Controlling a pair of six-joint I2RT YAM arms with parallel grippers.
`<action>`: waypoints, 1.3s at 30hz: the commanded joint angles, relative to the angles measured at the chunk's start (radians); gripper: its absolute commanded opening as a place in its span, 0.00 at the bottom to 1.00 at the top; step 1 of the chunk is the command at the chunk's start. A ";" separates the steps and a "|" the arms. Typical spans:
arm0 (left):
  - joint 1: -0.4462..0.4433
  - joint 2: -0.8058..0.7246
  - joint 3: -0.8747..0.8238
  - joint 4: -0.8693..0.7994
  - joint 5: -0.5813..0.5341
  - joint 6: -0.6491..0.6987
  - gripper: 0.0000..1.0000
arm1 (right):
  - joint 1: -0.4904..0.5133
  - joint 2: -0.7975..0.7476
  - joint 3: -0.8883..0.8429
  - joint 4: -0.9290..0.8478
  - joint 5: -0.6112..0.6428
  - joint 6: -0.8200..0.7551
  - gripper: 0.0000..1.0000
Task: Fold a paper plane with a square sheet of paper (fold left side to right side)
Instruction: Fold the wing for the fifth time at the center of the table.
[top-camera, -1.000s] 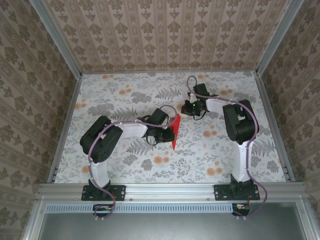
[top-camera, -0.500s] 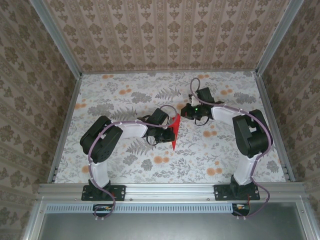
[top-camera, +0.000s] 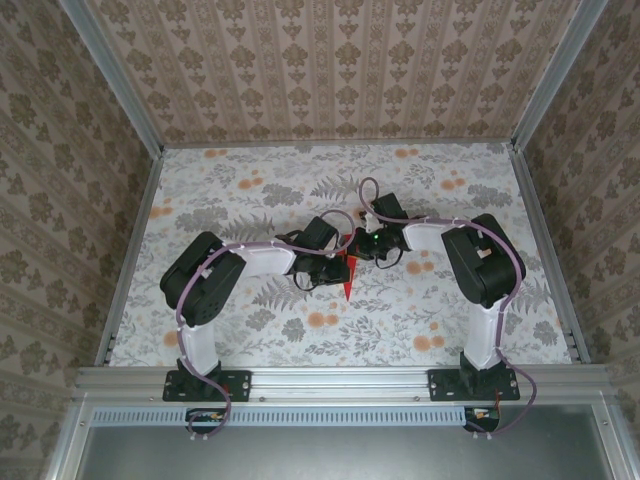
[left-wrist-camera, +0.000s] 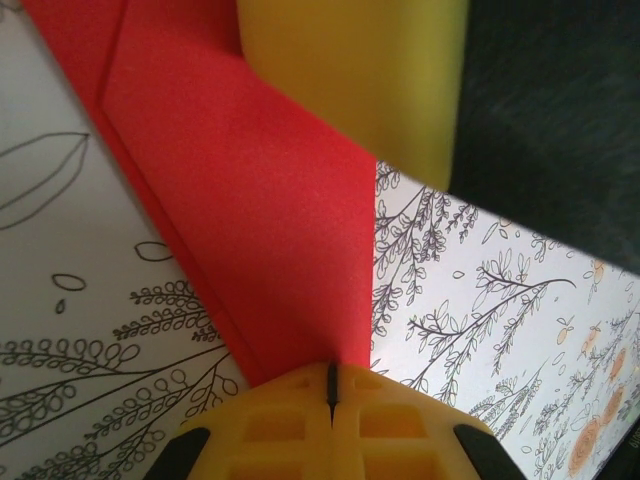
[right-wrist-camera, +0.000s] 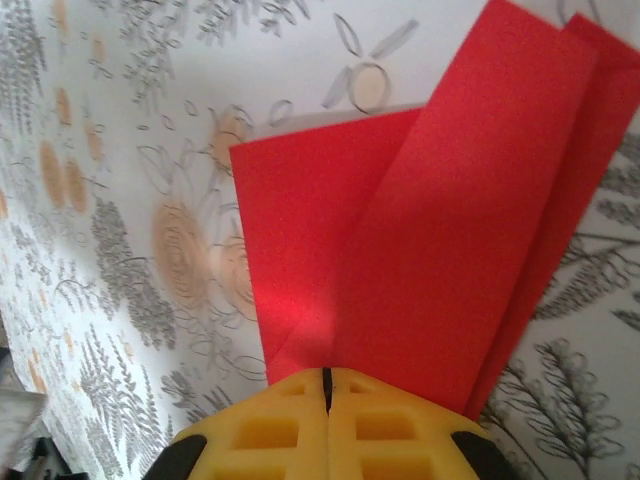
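**Paper plane.** The paper plane (top-camera: 347, 281) is a narrow bright red shape that lies flat on the floral cloth of the table (top-camera: 250, 190). It sits between the two pincers, and its pointed tip is the end nearest the arm bases. The left wrist view shows the paper plane (left-wrist-camera: 260, 230) as a broad red band with a second layer stepped out along one long edge. The right wrist view shows the paper plane (right-wrist-camera: 440, 250) as several overlapping flaps with straight creases, one flap spread wider than the layers stacked on it.

**Left pincer.** The left pincer (top-camera: 339, 266) is at the left edge of the paper plane. In its own camera the left pincer (left-wrist-camera: 330, 385) has both yellow fingers pressed together, leaving only a thin seam. The tips cover the near end of the red paper. Nothing is held between them.

**Right pincer.** The right pincer (top-camera: 357, 248) is at the far end of the paper plane. In its own camera the right pincer (right-wrist-camera: 325, 385) is likewise fully closed, with its tips over the near edge of the folded layers. One of its yellow fingers (left-wrist-camera: 350, 80) lies across the paper plane's far part in the left wrist view.
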 joint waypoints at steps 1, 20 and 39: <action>-0.018 0.025 -0.014 -0.080 -0.036 0.022 0.05 | 0.003 0.021 -0.016 -0.042 0.036 0.011 0.06; -0.027 -0.107 -0.053 0.115 0.148 -0.031 0.13 | -0.003 0.076 -0.008 -0.111 0.099 -0.014 0.05; -0.032 -0.043 -0.079 0.079 0.085 -0.037 0.14 | -0.003 0.083 0.012 -0.152 0.117 -0.034 0.05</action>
